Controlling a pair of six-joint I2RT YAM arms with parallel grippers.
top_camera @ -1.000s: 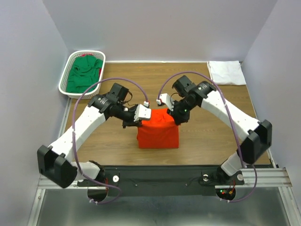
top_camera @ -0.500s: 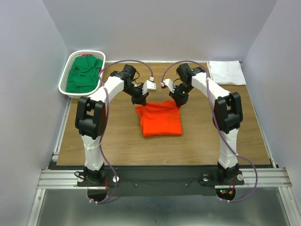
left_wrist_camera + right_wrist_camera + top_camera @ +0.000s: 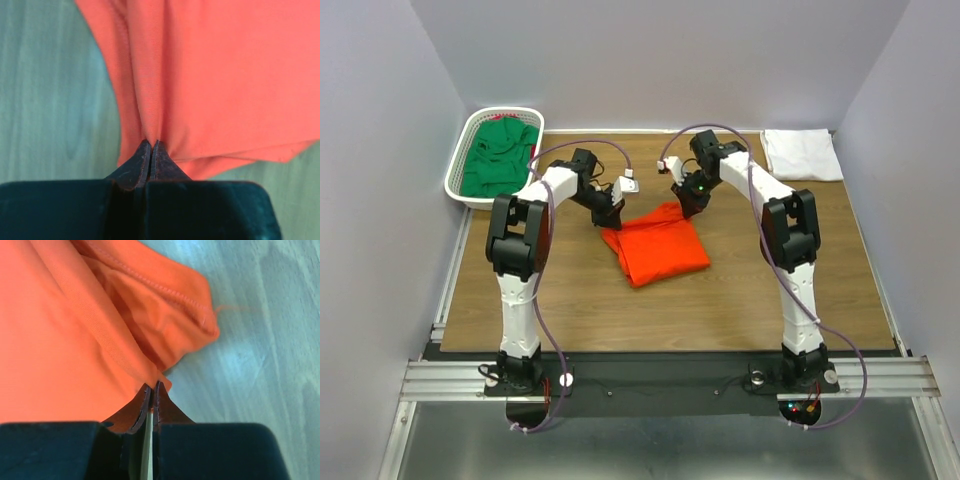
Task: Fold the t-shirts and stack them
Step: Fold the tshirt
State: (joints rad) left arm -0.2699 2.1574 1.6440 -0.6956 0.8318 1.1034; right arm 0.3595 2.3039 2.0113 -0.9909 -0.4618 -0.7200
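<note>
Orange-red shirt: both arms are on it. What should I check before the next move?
1. Left gripper shut on the orange-red shirt: ok.
2. Right gripper shut on the shirt: ok, but it pinches only the very edge of a corner.
3. Shirt square to the table: not ok, it lies skewed.
4. Lower fold layers aligned: cannot tell, they are hidden.
5. White shirt folded at the far right corner, with bare wood between it and the orange-red shirt: ok.
6. Green shirt inside the basket, out of the way: ok.
</note>
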